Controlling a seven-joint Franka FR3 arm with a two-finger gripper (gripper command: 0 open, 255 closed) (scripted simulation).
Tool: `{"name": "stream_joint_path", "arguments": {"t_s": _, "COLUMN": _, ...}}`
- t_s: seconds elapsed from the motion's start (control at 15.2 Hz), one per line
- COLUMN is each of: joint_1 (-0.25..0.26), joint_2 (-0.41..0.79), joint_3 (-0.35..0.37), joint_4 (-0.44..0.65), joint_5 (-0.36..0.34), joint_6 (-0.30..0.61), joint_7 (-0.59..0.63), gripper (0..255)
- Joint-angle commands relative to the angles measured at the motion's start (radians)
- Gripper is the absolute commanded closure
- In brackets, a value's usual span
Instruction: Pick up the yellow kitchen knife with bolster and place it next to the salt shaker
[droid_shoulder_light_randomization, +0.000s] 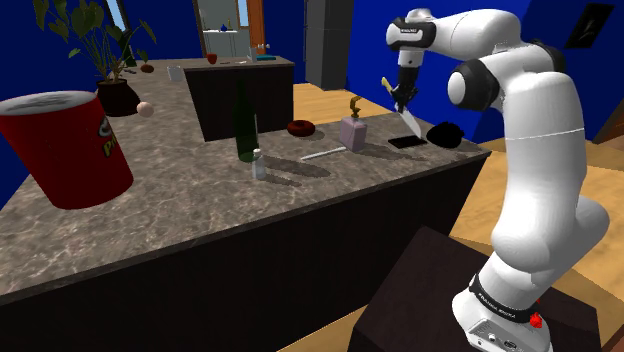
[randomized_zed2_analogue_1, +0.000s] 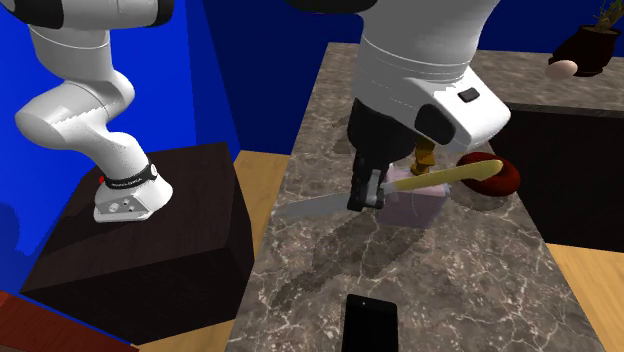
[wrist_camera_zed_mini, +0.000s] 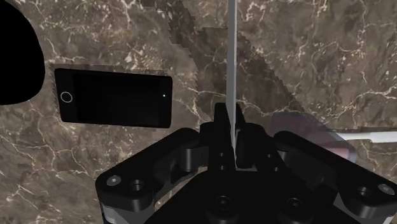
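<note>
Starting at the left of the shoulder view, we note a red can (droid_shoulder_light_randomization: 65, 145) standing on the marble counter (droid_shoulder_light_randomization: 180, 215). Toward the middle of the frame stands a dark green bottle (droid_shoulder_light_randomization: 243, 125), with the salt shaker (droid_shoulder_light_randomization: 259, 165) just in front of it. Right of centre are a soap dispenser (droid_shoulder_light_randomization: 353, 130) and a flat black phone (droid_shoulder_light_randomization: 406, 142).

In the upper right, the gripper (droid_shoulder_light_randomization: 402, 97) is clamped on the knife (droid_shoulder_light_randomization: 411, 122) near where the blade meets the yellow handle. The knife hangs clear of the counter, its blade slanting down toward the phone. The second exterior view agrees: the blade runs left of the fingers, the handle right.

We judge the pick complete and the carry to be the step in hand. The shaker is well apart from the knife, toward the frame's left. The next move calls for travel leftward past the dispenser and clear of the bottle. The knife then goes down onto bare counter beside the shaker before the fingers release.
</note>
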Motion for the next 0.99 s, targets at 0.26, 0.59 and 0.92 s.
{"name": "stream_joint_path", "arguments": {"t_s": 0.26, "joint_1": 0.134, "joint_2": -0.130, "joint_3": 0.018, "joint_4": -0.191, "joint_5": -0.042, "joint_6": 0.069, "joint_7": 0.120, "gripper": 255}}
{"name": "stream_joint_path", "arguments": {"t_s": 0.59, "joint_1": 0.228, "joint_2": -0.207, "joint_3": 0.046, "joint_4": -0.295, "joint_5": -0.067, "joint_6": 0.106, "joint_7": 0.230, "gripper": 255}}
{"name": "stream_joint_path", "arguments": {"t_s": 0.92, "joint_1": 0.309, "joint_2": -0.255, "joint_3": 0.081, "joint_4": -0.358, "joint_5": -0.082, "joint_6": 0.128, "joint_7": 0.343, "gripper": 255}}
